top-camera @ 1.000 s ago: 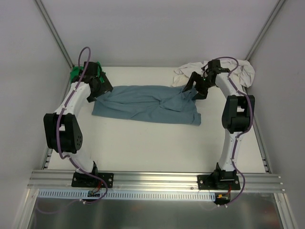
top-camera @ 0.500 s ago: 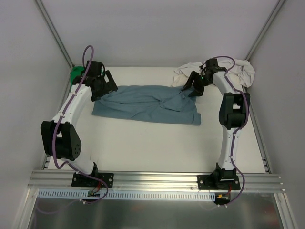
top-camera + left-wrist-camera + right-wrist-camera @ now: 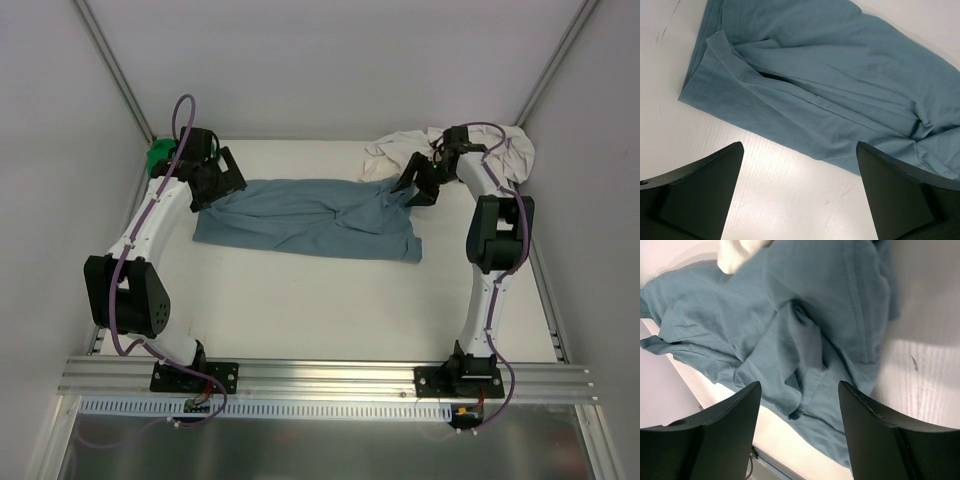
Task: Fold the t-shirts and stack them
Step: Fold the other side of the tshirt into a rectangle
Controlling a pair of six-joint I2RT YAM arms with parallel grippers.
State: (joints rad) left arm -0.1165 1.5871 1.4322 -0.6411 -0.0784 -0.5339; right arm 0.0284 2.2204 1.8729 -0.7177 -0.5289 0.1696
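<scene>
Shirts sit in three places. We see the blue shirt [image 3: 310,218] lying wrinkled across the middle of the white surface [image 3: 300,300], long side running left to right. The green shirt [image 3: 158,156] is bunched in the far left corner, and the cream shirt [image 3: 500,150] is crumpled in the far right corner, one edge reaching the blue shirt. The left end effector [image 3: 799,146] hangs at the blue shirt's left end, fingers spread wide with nothing between them. The right end effector [image 3: 799,384] hangs over the rumpled right end, fingers apart and holding nothing. We cannot tell whether its tips touch the cloth.
</scene>
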